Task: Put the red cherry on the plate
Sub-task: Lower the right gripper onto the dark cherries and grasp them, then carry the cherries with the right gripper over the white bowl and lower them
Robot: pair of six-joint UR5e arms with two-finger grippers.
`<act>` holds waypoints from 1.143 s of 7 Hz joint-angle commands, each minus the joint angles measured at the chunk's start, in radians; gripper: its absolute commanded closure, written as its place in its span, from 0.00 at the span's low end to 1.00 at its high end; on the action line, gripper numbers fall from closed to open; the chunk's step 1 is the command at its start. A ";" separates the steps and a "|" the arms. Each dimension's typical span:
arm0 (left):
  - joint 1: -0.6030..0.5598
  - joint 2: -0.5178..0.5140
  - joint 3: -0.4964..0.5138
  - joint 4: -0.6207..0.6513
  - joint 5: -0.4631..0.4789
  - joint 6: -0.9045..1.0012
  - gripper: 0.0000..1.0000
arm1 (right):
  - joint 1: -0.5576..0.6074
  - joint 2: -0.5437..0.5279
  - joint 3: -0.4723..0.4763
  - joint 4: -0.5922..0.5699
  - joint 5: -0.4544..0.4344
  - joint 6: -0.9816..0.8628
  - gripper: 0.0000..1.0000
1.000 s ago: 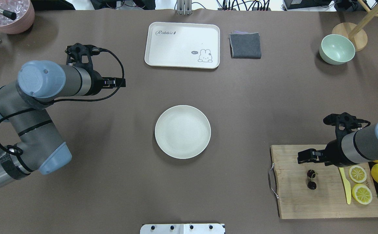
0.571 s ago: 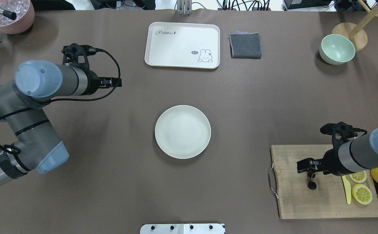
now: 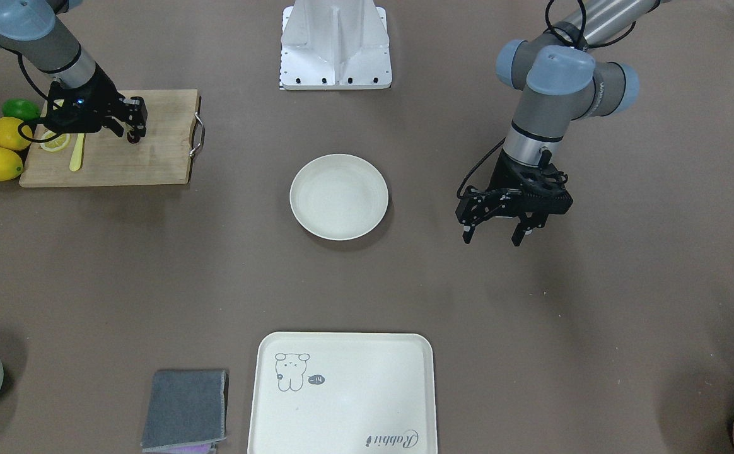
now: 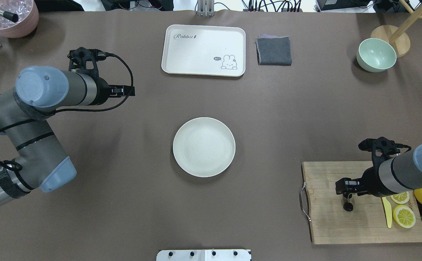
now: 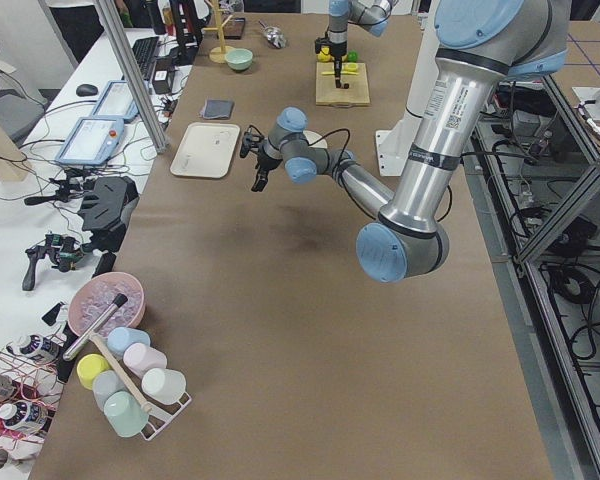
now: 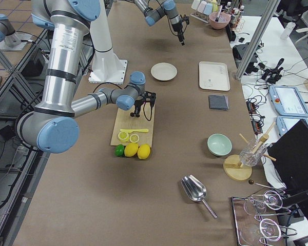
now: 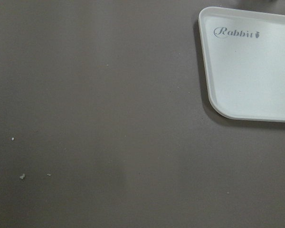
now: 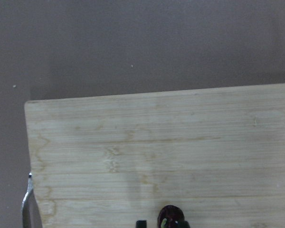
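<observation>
Plate (image 3: 339,197) sits mid-table in the front view. At its ten o'clock the right gripper (image 3: 130,129) hangs low over the cutting board (image 3: 152,157), with the red cherry (image 3: 132,137) right at its fingertips. Whether the jaws actually pinch it, I cannot tell. At three o'clock the left gripper (image 3: 492,239) is spread wide, nothing between its fingers. From overhead, one dark cherry shows on the board at the plate's four o'clock. The right wrist view catches it at six o'clock, on the wood.
</observation>
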 commanded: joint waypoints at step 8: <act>-0.201 0.153 0.004 0.105 -0.151 0.365 0.02 | 0.050 0.690 -0.195 -0.395 -0.029 -0.010 1.00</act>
